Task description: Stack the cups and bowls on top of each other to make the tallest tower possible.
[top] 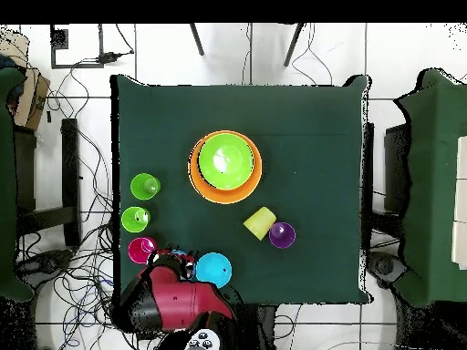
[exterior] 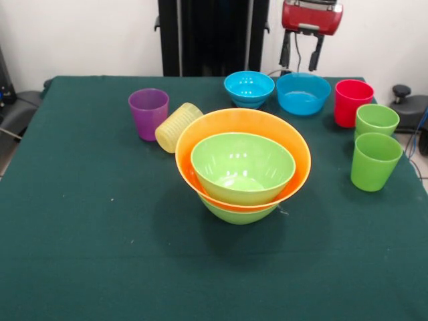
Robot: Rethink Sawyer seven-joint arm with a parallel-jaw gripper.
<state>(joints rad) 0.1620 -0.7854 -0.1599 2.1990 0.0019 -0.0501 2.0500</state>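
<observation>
The tower [exterior: 242,167] stands mid-table: a lime green bowl at the bottom, the large orange bowl [exterior: 294,150] in it, and a second lime green bowl [exterior: 242,164] inside that. It also shows in the overhead view [top: 225,166]. My gripper [exterior: 300,55] hangs open and empty above the far right blue bowl [exterior: 303,93]. The other blue bowl [exterior: 249,88] [top: 213,270] is left of it. The red cup [exterior: 352,102] [top: 141,249] stands upright alone. Two light green cups [exterior: 376,120] [exterior: 374,160] stand at the right. The purple cup [exterior: 148,112] is upright. The yellow ribbed cup [exterior: 178,127] lies on its side.
The green-clothed table [exterior: 80,221] has its right edge close to the green cups. The black pedestal [exterior: 214,37] stands behind the far edge. In the overhead view the red arm [top: 173,305] covers most of one blue bowl.
</observation>
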